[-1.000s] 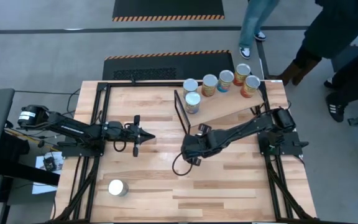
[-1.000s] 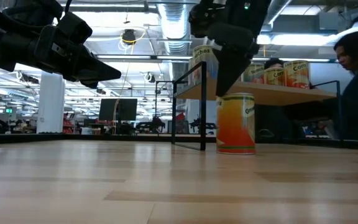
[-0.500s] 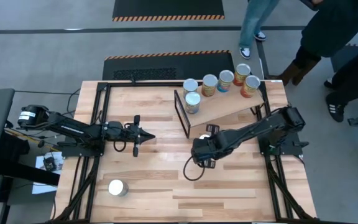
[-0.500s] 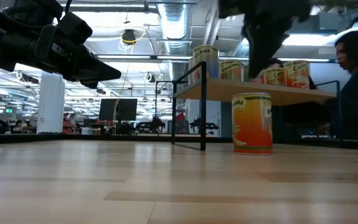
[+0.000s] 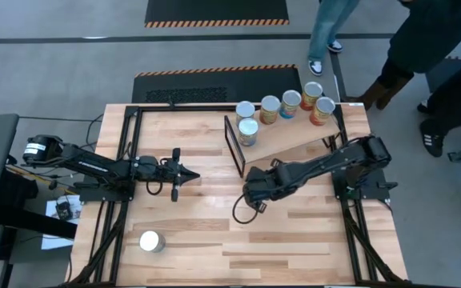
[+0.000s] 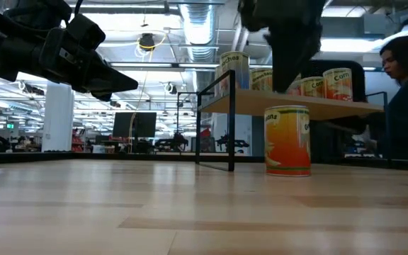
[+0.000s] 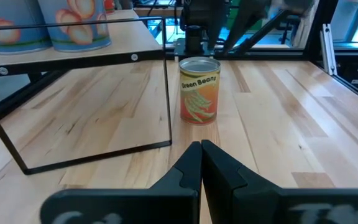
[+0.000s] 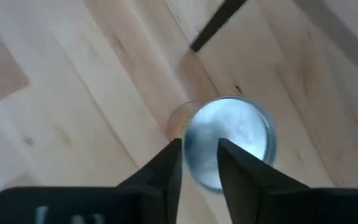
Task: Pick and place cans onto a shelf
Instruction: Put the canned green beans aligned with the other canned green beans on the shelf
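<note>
An orange-labelled "Green Beans" can (image 6: 287,140) stands upright on its base on the table, in front of the shelf (image 5: 290,136); it also shows in the left wrist view (image 7: 199,90). My right gripper (image 8: 200,158) hangs above the can's silver top (image 8: 232,140), pointing down, slightly open and clear of it (image 6: 283,79). In the high view my right arm (image 5: 253,190) hides this can. Several cans (image 5: 270,108) stand on the shelf. Another can (image 5: 152,241) stands near the table's near left corner. My left gripper (image 5: 190,178) is shut and empty left of centre.
The shelf's black end frame (image 6: 230,120) stands just left of the standing can. A loose cable (image 5: 238,214) hangs from my right arm over the table. People stand beyond the table's far right corner (image 5: 422,48), and one shows at the right of the low view (image 6: 406,92).
My right gripper, which reached down around the can a second ago, has gone up off it and moved a little toward the table's right, still over it. The can now stands a little farther toward the table's right, upright.
</note>
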`<state>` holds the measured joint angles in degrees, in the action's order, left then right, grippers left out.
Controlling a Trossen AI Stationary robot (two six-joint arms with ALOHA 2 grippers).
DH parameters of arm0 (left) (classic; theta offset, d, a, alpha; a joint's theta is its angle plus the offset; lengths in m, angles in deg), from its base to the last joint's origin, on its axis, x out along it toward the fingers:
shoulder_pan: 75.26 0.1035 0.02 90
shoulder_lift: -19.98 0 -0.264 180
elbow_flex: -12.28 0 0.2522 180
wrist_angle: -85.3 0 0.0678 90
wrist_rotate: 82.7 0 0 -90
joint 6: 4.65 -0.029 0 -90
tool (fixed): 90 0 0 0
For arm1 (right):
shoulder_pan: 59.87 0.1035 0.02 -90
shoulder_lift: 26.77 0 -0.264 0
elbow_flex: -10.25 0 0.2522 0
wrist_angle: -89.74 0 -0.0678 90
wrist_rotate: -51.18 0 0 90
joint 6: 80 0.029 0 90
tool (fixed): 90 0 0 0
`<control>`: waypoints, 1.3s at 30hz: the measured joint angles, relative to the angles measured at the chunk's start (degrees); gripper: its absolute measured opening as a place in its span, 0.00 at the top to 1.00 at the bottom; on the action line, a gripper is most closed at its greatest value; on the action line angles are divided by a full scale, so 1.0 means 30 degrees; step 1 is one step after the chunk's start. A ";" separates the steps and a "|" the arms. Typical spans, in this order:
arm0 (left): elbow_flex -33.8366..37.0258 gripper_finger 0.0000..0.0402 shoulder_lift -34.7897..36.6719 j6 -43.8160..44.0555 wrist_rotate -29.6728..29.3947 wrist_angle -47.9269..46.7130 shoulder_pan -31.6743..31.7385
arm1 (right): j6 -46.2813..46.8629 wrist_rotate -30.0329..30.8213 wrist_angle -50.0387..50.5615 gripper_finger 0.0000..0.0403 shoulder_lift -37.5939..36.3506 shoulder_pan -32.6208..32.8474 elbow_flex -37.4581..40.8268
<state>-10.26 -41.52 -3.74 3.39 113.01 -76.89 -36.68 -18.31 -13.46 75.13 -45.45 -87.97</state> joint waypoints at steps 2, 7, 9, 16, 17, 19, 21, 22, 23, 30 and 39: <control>0.0000 1.00 0.0000 0.0000 0.0000 0.0010 0.0003 | 0.0007 -0.0336 -0.0068 0.66 0.0273 -0.0296 0.0056; 0.0000 1.00 0.0000 0.0000 0.0000 -0.0039 -0.0004 | -0.0035 -0.0308 -0.1046 0.62 0.0708 -0.0739 0.0077; 0.0000 1.00 0.0007 0.0000 -0.0007 -0.0049 -0.0004 | -0.0045 -0.0335 -0.1166 0.63 0.0654 -0.0752 0.0059; 0.0000 1.00 0.0007 0.0087 -0.0004 -0.0116 -0.0004 | -0.0082 -0.0234 -0.1222 0.69 0.1446 -0.0883 0.0036; 0.0000 1.00 0.0007 0.0081 -0.0007 -0.0117 0.0002 | -0.0076 -0.0249 -0.1163 0.69 0.1500 -0.0883 0.0048; 0.0000 1.00 0.0007 0.0087 -0.0007 -0.0141 -0.0004 | -0.0082 -0.0269 -0.1292 0.71 0.1734 -0.0868 0.0012; 0.0000 1.00 0.0004 0.0087 -0.0007 -0.0157 -0.0004 | -0.0201 -0.0150 -0.1175 0.72 0.1784 -0.0839 0.0012; 0.0000 1.00 0.0000 0.0087 -0.0007 -0.0146 -0.0004 | -0.0439 -0.0215 -0.1222 0.73 0.1775 -0.0855 0.0012; 0.0000 1.00 0.0006 0.0087 -0.0017 -0.0162 -0.0003 | -0.0661 -0.0242 -0.1302 0.74 0.1775 -0.0861 0.0012; 0.0000 1.00 0.0003 0.0087 -0.0080 -0.0168 -0.0004 | -0.2506 -0.0227 -0.1289 0.88 0.1755 -0.0493 0.0012; 0.0000 1.00 0.0000 0.0124 -0.0073 -0.0161 -0.0004 | -0.4694 -0.0224 -0.0936 0.97 0.1731 0.0729 0.0012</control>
<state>-10.26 -41.52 -3.37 3.18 112.53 -76.91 -50.76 -18.98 -16.27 80.32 -43.27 -87.93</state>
